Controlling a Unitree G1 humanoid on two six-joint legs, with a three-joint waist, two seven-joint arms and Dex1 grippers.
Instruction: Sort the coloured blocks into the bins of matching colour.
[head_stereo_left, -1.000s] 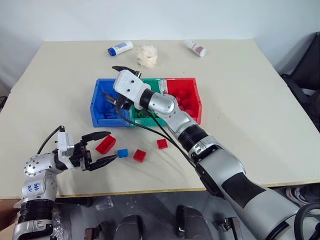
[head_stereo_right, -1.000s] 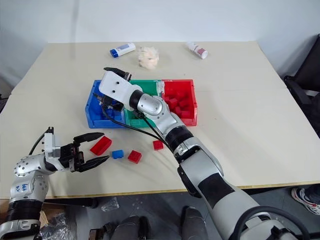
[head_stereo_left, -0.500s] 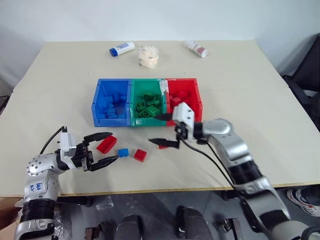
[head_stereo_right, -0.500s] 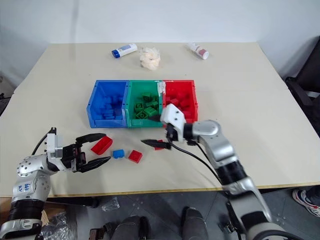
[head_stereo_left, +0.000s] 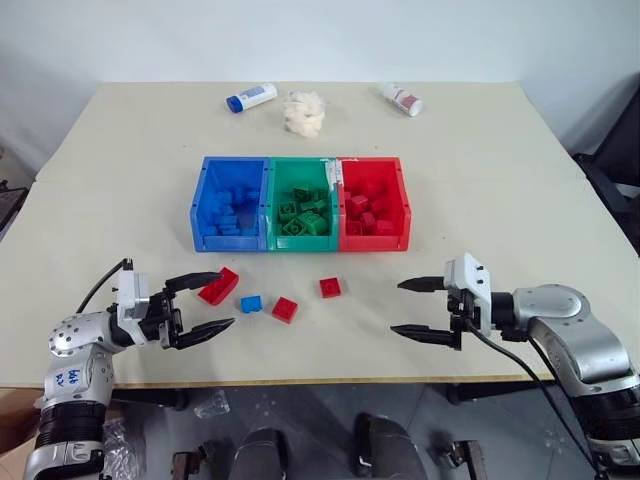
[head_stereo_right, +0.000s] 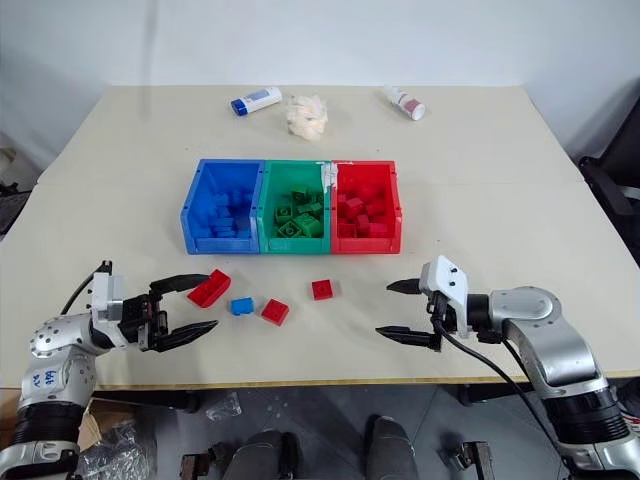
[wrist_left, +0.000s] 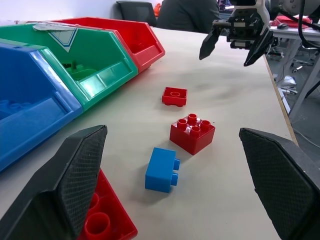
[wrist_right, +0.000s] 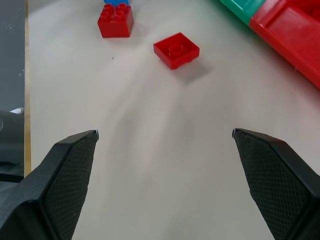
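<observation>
blue bin (head_stereo_left: 230, 205): blue blocks, seemingly | green bin (head_stereo_left: 304, 200): green | both pincers spread, empty

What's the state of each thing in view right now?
left gripper: open, empty, beside the long red block
right gripper: open, empty
blue block: loose on table
two small red blocks: loose on table
bins: upright, each holding matching blocks
white tubes: lying down

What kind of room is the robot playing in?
Probably an office or lab used for robot practice. A plain table holds sorting bins and toy blocks, and the left wrist view shows an office chair and desks behind.
</observation>
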